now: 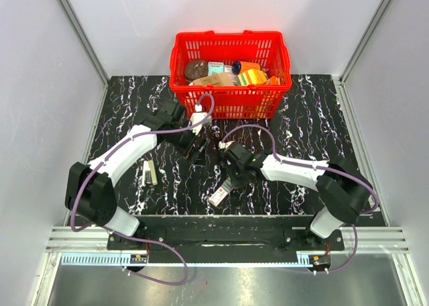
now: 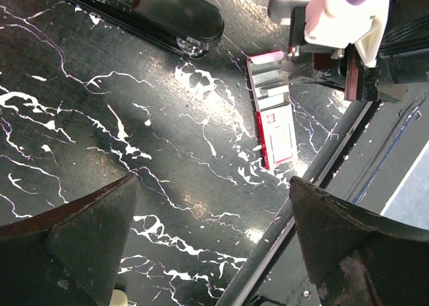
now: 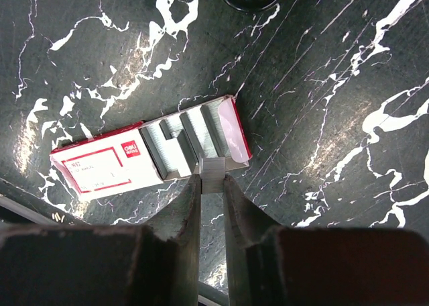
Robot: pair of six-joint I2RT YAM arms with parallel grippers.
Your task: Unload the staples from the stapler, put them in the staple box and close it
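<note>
The right gripper (image 3: 213,180) has its fingers drawn almost together, pinching a short silver strip of staples (image 3: 213,165) at the 2 o'clock end of the open red-and-white cardboard staple box (image 3: 151,155). The box lies flat on the black white-veined marble-pattern table (image 1: 301,125), at 6 o'clock from that gripper in the top view. The left gripper (image 2: 213,192) hangs spread wide over bare table and holds nothing. In its wrist view, the glossy black stapler (image 2: 157,14) lies on the table at 11 o'clock from the box, apart from it. A red plastic mesh basket (image 1: 231,98) of groceries stands at the table's 12 o'clock edge.
</note>
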